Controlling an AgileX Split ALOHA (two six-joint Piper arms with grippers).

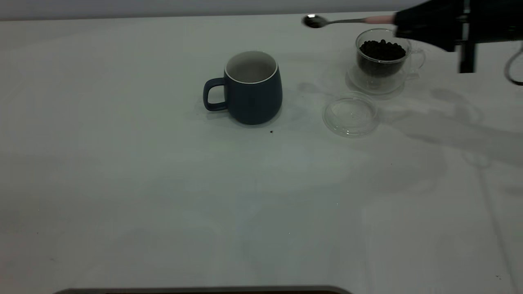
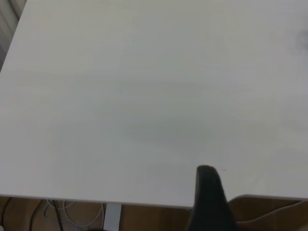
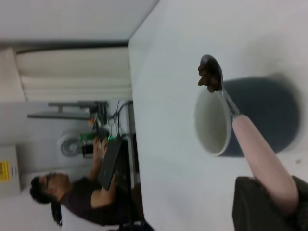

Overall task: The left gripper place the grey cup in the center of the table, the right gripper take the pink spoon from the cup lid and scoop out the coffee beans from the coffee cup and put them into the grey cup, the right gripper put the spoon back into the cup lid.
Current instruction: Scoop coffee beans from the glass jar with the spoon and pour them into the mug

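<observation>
1. the pink spoon [image 1: 347,20] was held by its handle, clamped in the right gripper [image 1: 402,22] above the coffee cup [image 1: 382,59], a few beans seen in its bowl.
2. the grey cup [image 1: 249,87] was found upright mid-table [image 1: 163,183], the cup lid [image 1: 350,114] near it.

Person [image 3: 79,199] seated beyond the table's left edge, dark top, holding a dark flat device [image 3: 109,163]. Cluttered stand with cables [image 3: 91,127] in front of them. Pale curtain [image 3: 72,72] along the wall. Yellow label [image 3: 4,171] on a pale box. Loose cables [image 2: 53,211] under the table edge.
</observation>
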